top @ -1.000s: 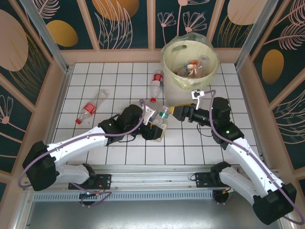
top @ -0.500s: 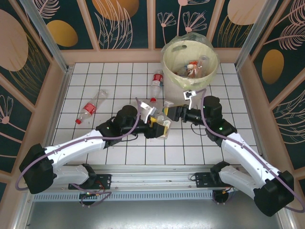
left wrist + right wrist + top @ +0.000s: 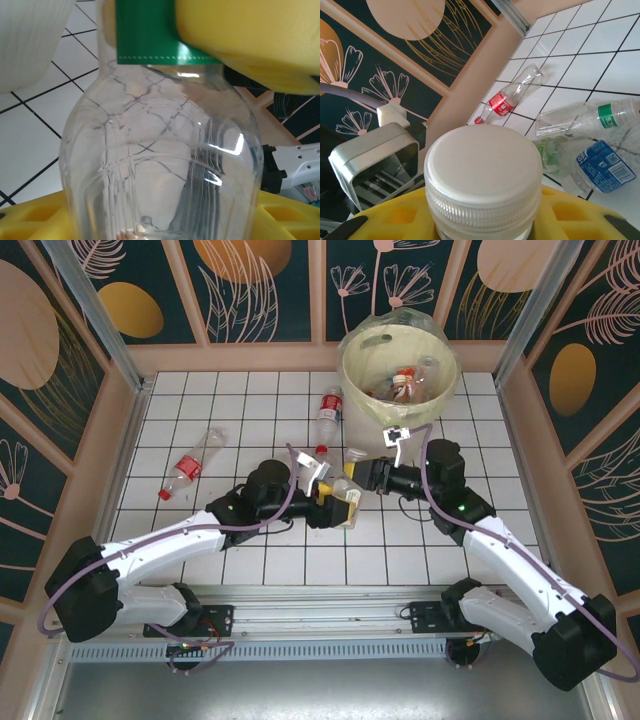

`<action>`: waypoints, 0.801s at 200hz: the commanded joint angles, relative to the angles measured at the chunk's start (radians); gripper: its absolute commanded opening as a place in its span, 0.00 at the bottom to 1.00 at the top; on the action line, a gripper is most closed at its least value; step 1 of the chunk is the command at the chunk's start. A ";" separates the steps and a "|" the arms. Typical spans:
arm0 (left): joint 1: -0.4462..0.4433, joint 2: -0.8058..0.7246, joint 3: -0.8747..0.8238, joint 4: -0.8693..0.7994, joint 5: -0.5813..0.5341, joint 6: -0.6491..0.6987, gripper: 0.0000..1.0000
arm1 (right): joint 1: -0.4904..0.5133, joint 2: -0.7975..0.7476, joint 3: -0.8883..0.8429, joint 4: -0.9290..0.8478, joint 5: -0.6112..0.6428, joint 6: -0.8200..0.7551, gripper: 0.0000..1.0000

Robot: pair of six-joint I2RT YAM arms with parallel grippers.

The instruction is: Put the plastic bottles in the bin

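Currently the clear bottle [image 3: 160, 160] is over the counter [image 3: 250, 400] just beside the bin [image 3: 372, 430], bridged between my grippers. My right gripper [image 3: 362, 478] is clenched at the neck below the ribbed white cap [image 3: 482, 165]; the body lies between the yellow pads [image 3: 250, 40] of my left gripper [image 3: 340, 502], and I cannot tell whether those pinch it. Judged: thin, creased, empty plastic, light, slick, easily dented; the stiff neck is the sounder hold.

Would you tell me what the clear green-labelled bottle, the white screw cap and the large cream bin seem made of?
Clear green-labelled bottle: thin glossy transparent plastic, judging by creases and glints. White screw cap: opaque, fairly matte plastic with ribbed skirt. Large cream bin: likely rigid plastic, dull-looking.
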 commanded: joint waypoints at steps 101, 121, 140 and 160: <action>-0.005 -0.266 0.012 -0.074 -0.296 0.216 0.99 | -0.005 0.006 0.466 -0.238 0.390 -0.345 0.38; -0.005 -0.277 0.023 -0.105 -0.317 0.235 0.99 | -0.010 0.051 0.546 -0.212 0.508 -0.415 0.38; -0.005 -0.277 0.028 -0.117 -0.321 0.239 0.99 | -0.026 0.112 0.611 -0.192 0.601 -0.464 0.38; -0.005 -0.276 0.024 -0.122 -0.325 0.237 0.99 | -0.075 0.190 0.665 -0.154 0.645 -0.489 0.38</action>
